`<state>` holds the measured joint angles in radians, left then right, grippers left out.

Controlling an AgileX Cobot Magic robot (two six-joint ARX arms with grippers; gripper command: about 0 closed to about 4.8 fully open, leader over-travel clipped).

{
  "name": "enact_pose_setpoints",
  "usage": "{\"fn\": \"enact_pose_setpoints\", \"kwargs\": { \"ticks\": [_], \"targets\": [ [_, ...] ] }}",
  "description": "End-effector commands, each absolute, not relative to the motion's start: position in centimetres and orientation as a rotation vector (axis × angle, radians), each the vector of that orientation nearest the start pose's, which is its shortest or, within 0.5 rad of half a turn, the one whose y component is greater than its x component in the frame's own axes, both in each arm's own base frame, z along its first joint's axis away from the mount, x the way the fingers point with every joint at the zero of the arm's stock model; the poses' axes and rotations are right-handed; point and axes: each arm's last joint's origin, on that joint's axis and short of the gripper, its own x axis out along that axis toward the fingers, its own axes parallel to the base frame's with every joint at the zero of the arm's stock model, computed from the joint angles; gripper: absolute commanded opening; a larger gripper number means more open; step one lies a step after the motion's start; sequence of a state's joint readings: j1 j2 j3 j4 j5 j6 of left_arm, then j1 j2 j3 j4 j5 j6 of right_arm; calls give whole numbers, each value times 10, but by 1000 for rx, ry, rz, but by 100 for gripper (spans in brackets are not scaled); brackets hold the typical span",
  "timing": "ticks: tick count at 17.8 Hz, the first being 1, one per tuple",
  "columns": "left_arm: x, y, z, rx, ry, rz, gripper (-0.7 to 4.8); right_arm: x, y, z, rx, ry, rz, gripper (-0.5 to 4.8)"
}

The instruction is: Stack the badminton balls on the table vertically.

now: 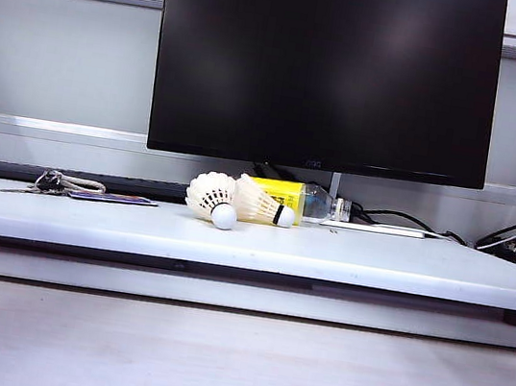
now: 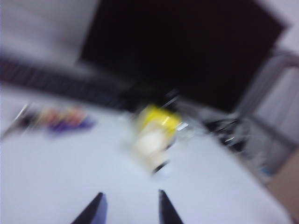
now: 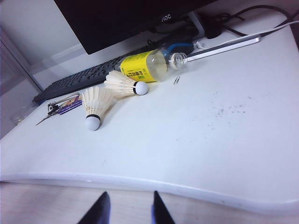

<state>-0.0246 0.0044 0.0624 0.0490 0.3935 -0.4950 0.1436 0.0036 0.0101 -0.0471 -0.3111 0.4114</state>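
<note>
Two shuttlecocks lie on their sides near the middle of the desk (image 1: 60, 217), in front of the monitor (image 1: 325, 67). The left shuttlecock (image 1: 213, 197) points its cork toward the front edge; the right shuttlecock (image 1: 262, 203) lies with its cork to the right, and their feather skirts look to be touching. Just behind them a bottle (image 1: 291, 199) with a yellow label rests on its side, close against the right one. Keys (image 1: 51, 182) sit well off to the left.

Neither arm shows in the exterior view. The left gripper (image 2: 131, 210) hangs over the near part of the desk, jaws apart and empty, its view heavily blurred. The right gripper (image 3: 127, 210) is back by the front edge, jaws apart and empty too.

Nothing is stacked yet. The risks from here: feathers are light and springy, so a hard pinch could crush a skirt, and a glancing touch could roll a shuttlecock away. The bottle crowds the right one, so a jaw coming in from behind may nudge it. Nesting also needs both cones aligned and upright; a tilted base would tip over.
</note>
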Motion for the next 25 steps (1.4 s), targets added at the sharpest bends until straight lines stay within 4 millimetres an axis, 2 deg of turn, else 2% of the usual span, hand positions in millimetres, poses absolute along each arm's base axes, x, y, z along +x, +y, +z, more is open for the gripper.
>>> {"fn": "enact_pose_setpoints", "kwargs": {
  "ticks": [1, 4, 6, 8, 10, 12, 13, 15, 17, 20, 22, 23, 24, 25],
  "targets": [
    [71, -22, 244, -376, -179, -594, 155, 93, 23, 160, 415, 169, 438, 120],
    [66, -24, 278, -307, -196, -637, 158, 93, 23, 160, 414, 169, 438, 120],
    [72, -26, 304, -209, -136, -643, 165, 93, 23, 160, 414, 169, 438, 120],
    [88, -29, 329, -15, 2, -621, 165, 93, 23, 160, 414, 169, 439, 120],
    [116, -35, 353, 224, 175, -643, 165, 93, 23, 160, 413, 169, 439, 120],
    [150, -42, 364, 381, 258, -691, 165, 93, 23, 160, 391, 166, 440, 120],
    [178, -50, 363, 454, 297, -732, 165, 93, 23, 158, 392, 180, 437, 120],
    [206, -67, 350, 595, 337, -805, 165, 93, 23, 155, 394, 212, 431, 120],
    [219, -84, 335, 790, 369, -820, 165, 92, 23, 155, 392, 214, 431, 120],
    [233, -128, 305, 1230, 424, -797, 166, 92, 23, 155, 392, 215, 431, 120],
    [236, -144, 297, 1306, 407, -803, 165, 92, 23, 155, 392, 215, 431, 120],
    [239, -155, 295, 1282, 389, -774, 165, 92, 23, 155, 392, 215, 431, 120],
    [240, -160, 295, 1235, 381, -744, 165, 92, 23, 155, 392, 215, 431, 120],
    [244, -169, 297, 1077, 364, -677, 165, 92, 23, 155, 392, 215, 431, 120]
  ]
}}
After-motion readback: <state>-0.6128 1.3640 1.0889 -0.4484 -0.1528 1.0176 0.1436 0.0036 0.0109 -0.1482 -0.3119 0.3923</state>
